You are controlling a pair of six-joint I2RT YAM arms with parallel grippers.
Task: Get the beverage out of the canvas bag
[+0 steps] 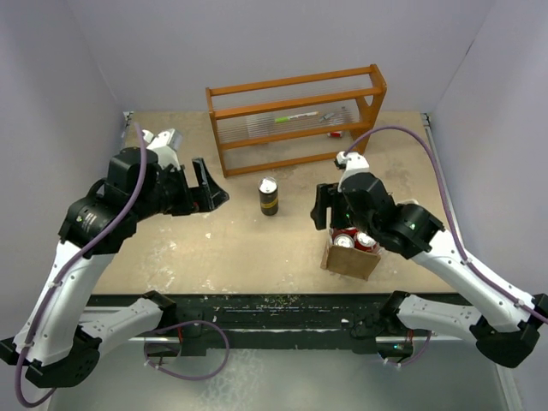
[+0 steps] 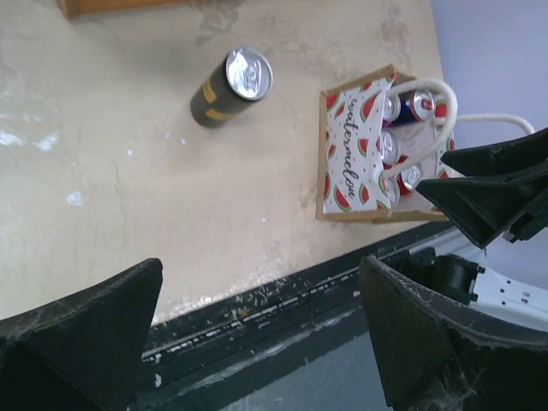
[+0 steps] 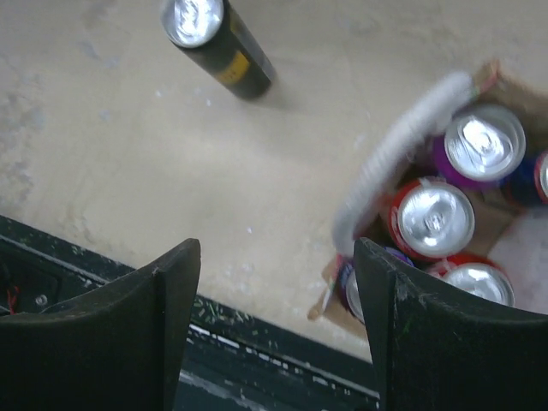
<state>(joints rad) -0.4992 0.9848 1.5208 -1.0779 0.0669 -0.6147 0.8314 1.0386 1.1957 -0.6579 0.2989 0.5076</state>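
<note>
Standing upright near the middle of the table (image 1: pixel 171 248), a black can (image 1: pixel 269 196) with yellow bands and a silver top is outside the canvas bag (image 1: pixel 349 262). The bag rests at about 4 o'clock from that can, close to the table's near edge, with its mouth open upward. Several cans (image 3: pixel 432 218) stand packed inside it, their silver tops showing. Most are red, and one at the bag's far side is purple. A white loop handle (image 3: pixel 390 171) arches over the bag's left rim, and the left wrist view shows a watermelon print on the outer side.

The right gripper (image 1: pixel 330 210) hovers just at 11 o'clock of the bag, above its far left corner. Its two dark fingers (image 3: pixel 163 325) are spread apart with nothing between them, and they touch neither the bag nor any can. The left gripper (image 1: pixel 210 187) hangs at 9 o'clock of the black can, well apart from it. Its fingers are likewise spread wide and empty.

At 12 o'clock, along the table's far edge, stands an orange wooden rack (image 1: pixel 295 86), with the black can just in front of its lower rail.
</note>
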